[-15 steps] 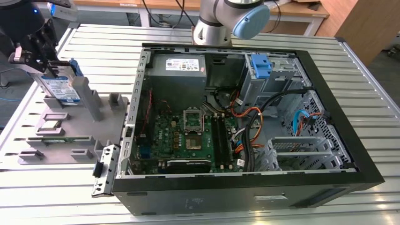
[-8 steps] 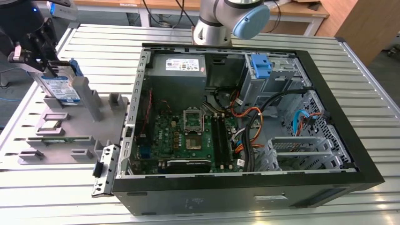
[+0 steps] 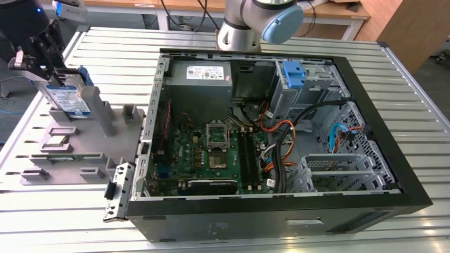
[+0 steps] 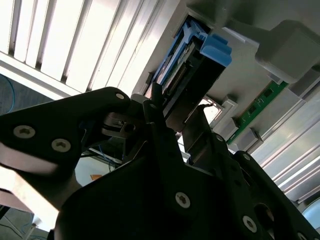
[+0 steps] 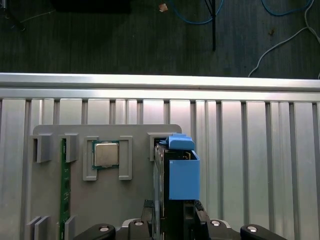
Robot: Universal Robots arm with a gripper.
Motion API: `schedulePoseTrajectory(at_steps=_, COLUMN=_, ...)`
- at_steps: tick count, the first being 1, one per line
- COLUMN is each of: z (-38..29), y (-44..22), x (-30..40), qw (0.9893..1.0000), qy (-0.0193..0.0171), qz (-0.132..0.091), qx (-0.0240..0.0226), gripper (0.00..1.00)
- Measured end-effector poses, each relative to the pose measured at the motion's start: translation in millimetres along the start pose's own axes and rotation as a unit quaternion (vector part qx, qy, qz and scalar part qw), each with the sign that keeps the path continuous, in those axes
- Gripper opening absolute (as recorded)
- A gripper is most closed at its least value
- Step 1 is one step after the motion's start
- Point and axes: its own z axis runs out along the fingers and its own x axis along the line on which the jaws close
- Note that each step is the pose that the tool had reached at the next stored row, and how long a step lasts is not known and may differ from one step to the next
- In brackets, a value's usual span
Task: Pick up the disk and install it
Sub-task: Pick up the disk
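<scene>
At upper left of the exterior view, the hand straddled the disk, upright in the grey fixture; clamping could not be determined; installation remained outstanding

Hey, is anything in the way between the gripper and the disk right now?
Nothing visible. The gripper sits right at the upper end of the disk, which stands on edge on the grey fixture.
</scene>
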Motion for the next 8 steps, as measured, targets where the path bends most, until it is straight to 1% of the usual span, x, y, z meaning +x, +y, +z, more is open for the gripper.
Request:
schedulePoseTrajectory(at_steps=2, z=-0.1, y=0.0, x=0.0, qw=1.0000, qy=0.0000, qz=0.000, qx=0.0000, gripper=0.41)
schedulePoseTrajectory(at_steps=3, z=-0.1, y=0.0, x=0.0, qw=1.0000, qy=0.0001, qz=0.000, qx=-0.0001, gripper=0.35)
schedulePoseTrajectory(at_steps=8, z=-0.2, y=0.0, x=0.0, qw=1.0000, qy=0.0000, qz=0.000, qx=0.0000, gripper=0.35)
